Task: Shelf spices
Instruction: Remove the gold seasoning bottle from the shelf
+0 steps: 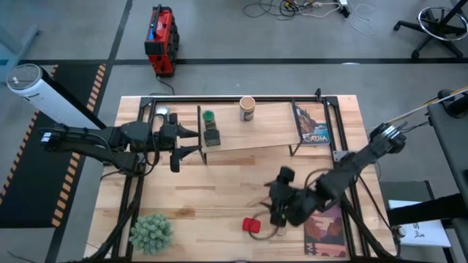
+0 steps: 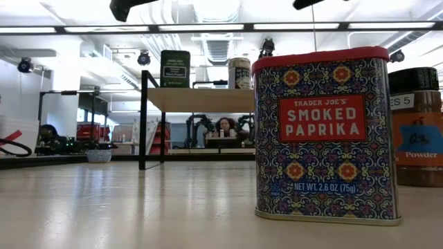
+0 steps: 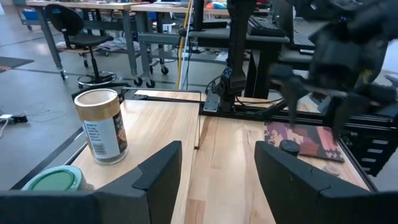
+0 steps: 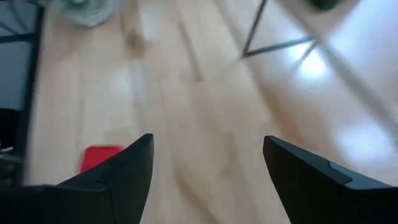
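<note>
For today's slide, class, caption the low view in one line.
Smoked paprika tin stands close on the tabletop, a brown powder jar behind it, the shelf beyond.

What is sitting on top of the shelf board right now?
On the shelf stand a green-lidded jar and a tan cylinder, with a picture-cover book on the tabletop just past its right end. The left gripper covers nothing there.

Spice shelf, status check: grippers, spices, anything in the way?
Left gripper open, empty, beside the green-lidded jar on the shelf. Right gripper open, empty, near the red tin. Tan cylinder shelved. Nothing blocking.
</note>
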Controlling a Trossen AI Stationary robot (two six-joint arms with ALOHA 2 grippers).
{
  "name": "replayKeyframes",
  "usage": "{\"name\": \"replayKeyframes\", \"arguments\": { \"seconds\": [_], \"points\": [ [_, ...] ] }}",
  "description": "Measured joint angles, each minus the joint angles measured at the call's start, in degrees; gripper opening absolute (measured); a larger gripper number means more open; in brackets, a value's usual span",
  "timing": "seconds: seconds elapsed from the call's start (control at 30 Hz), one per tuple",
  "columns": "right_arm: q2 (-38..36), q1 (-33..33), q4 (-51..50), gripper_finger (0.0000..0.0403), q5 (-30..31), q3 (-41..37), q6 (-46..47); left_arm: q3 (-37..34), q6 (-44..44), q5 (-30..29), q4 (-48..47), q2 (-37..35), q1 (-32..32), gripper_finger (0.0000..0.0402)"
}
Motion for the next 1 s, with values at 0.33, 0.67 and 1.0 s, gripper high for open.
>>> {"name": "replayKeyframes", "arguments": {
  "seconds": [0.33, 0.67, 1.0],
  "points": [
    [-7.98, -13.95, -1.04, 0.0266, -4.2, -0.02, -16.39, 0.0, -0.2, 1.0, 0.0, 0.05, 0.0, 0.0192],
    [-11.45, -30.35, -0.86, 0.0282, -15.65, -0.02, -28.43, -0.05, -0.46, 0.98, -0.02, 0.05, 0.0, 0.0192],
    [-10.77, -45.37, 3.59, 0.0282, -27.32, -0.02, -36.24, -0.13, -0.54, 0.94, -0.02, 0.05, 0.0, 0.0192]
  ]
}}
